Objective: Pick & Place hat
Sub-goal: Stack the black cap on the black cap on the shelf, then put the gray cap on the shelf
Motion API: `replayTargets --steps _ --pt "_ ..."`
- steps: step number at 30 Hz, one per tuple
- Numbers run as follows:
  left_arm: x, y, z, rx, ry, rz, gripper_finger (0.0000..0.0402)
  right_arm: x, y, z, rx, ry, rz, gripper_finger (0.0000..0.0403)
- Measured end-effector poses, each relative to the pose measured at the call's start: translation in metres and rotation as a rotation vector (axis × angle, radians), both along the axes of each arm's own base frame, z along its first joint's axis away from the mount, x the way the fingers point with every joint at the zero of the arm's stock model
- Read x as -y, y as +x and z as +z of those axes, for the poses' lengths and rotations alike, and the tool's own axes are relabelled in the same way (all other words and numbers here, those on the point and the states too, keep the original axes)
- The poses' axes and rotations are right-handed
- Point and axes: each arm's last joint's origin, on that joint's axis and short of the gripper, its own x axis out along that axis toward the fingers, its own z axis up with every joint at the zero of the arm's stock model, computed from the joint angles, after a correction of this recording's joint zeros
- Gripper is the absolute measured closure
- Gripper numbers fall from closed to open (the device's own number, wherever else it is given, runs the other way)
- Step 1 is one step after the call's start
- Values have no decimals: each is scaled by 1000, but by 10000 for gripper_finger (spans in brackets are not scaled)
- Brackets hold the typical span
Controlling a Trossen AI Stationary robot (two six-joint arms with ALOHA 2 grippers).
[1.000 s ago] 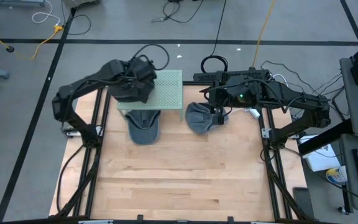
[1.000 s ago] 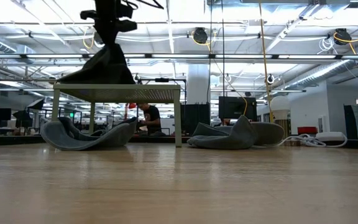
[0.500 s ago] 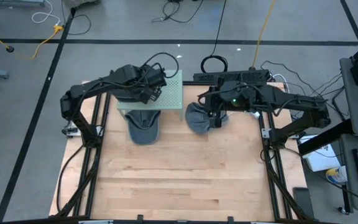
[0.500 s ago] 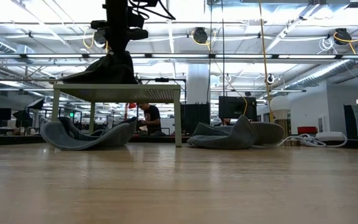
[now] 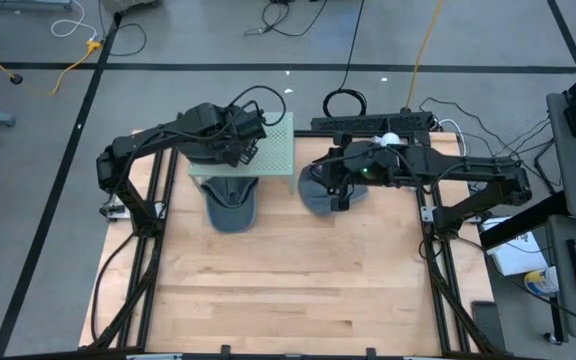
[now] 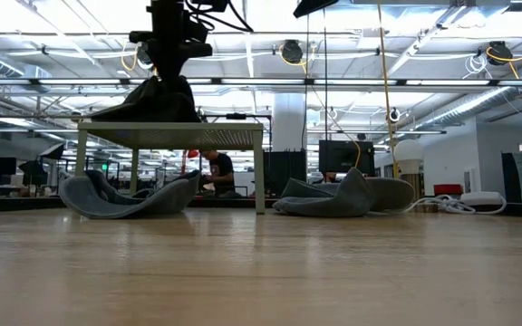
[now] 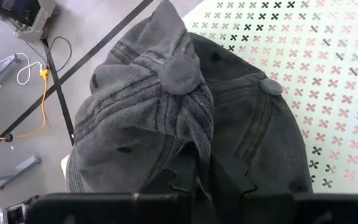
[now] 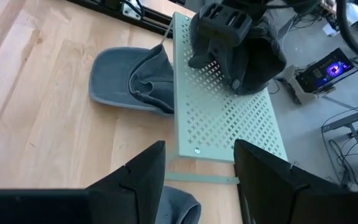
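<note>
A pale green perforated shelf (image 5: 273, 150) stands at the table's far side. On it lie a lighter grey hat (image 7: 142, 118) and a darker hat (image 7: 253, 143), side by side and overlapping. My left gripper (image 7: 201, 180) is shut on the lighter one from above. A third hat (image 5: 231, 205) lies on the table, partly under the shelf's near edge. To the right of the shelf a grey hat (image 5: 313, 195) lies on the table. My right gripper (image 8: 201, 186) hovers open above it, clear of it. My left gripper pinches the lighter grey hat's crown cloth (image 7: 179, 155) between its two fingers, close to where it meets the darker hat. The fingers slant down from above. The hat sits on the shelf top, its cloth drawn up into a peak (image 6: 161, 83) under the gripper.
Cables and a power strip (image 5: 373, 122) lie beyond the table's far edge. The wooden table top (image 5: 288, 290) stretches bare toward the near edge. The shelf's legs (image 6: 259, 172) stand between the two hats on the table.
My left gripper has gone right and a little down, setting the grey hat lower on the shelf; the hat's peak is now flatter. My right gripper has come down and toward the table's left, over the grey hat on the table, still open.
</note>
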Motion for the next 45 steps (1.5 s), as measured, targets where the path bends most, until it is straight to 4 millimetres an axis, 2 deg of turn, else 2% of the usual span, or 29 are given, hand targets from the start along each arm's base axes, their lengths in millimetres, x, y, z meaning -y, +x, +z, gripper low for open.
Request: replayTargets --steps 10,16,30,45 --pt "0 1 0 9 -7 -1 247 0 0 0 -2 -6 4 219" --pt "1 2 -1 44 -64 -10 211 0 0 0 -5 -14 9 220" --pt "10 -3 7 127 -122 25 215 0 0 0 -10 -28 19 221" --pt "28 -33 43 306 -137 -17 215 0 2 3 30 -26 16 222"
